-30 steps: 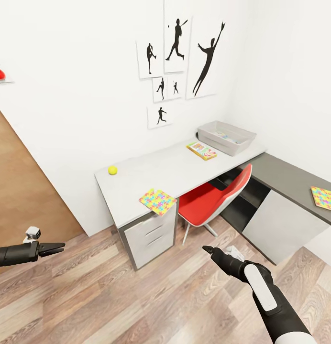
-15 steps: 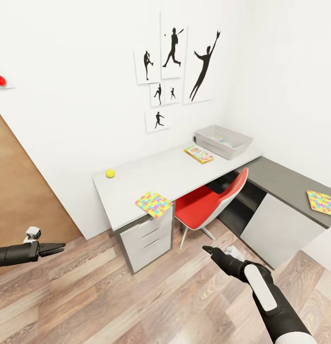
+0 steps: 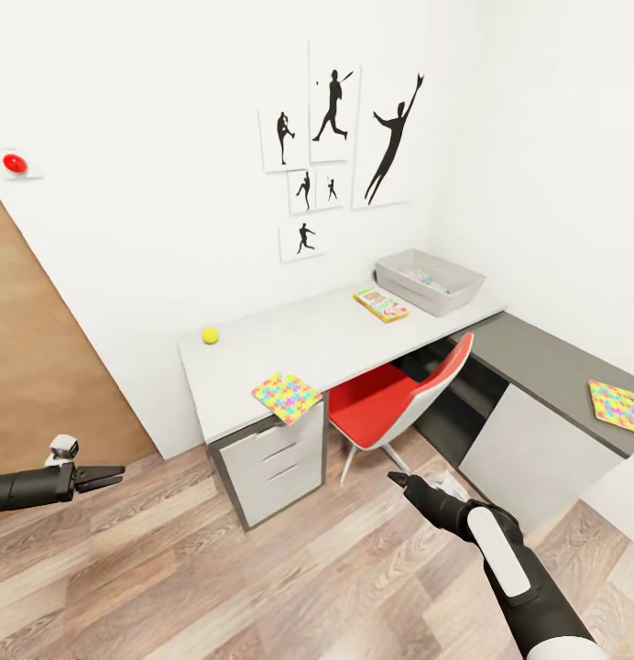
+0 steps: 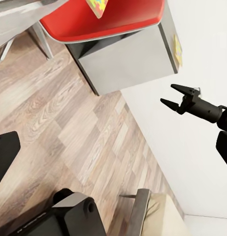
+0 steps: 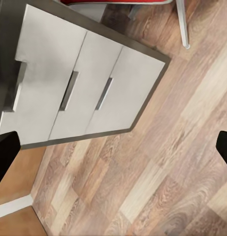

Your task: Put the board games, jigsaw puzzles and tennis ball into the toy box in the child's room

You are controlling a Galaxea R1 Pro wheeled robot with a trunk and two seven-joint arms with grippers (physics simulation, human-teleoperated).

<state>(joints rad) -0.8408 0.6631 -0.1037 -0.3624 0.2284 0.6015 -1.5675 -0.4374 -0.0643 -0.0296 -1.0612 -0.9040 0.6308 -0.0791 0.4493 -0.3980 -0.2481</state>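
The pale table (image 3: 262,335) stands against the white wall under the baseball silhouettes. On it lie the tennis ball (image 3: 210,336), one jigsaw puzzle (image 3: 287,395) overhanging the front corner, a board game (image 3: 381,304) and, at the far end, the grey toy box (image 3: 429,280) with something colourful inside. A second jigsaw puzzle (image 3: 617,406) rests on the dark side desk. My left gripper (image 3: 115,476) hovers open over the floor, well short of the table. My right gripper (image 3: 395,478) is open too, its spread tips clear in the left wrist view (image 4: 167,93).
A red chair (image 3: 390,399) is tucked under the table beside the three-drawer unit (image 3: 271,458). The right wrist camera looks down on the drawers (image 5: 69,93) and plank floor. A wooden door (image 3: 33,367) is at left. A bed corner (image 4: 160,216) lies behind me.
The whole head picture has shifted, so the camera has moved and the table now sits slightly further left. Both grippers keep the same pose in the picture.
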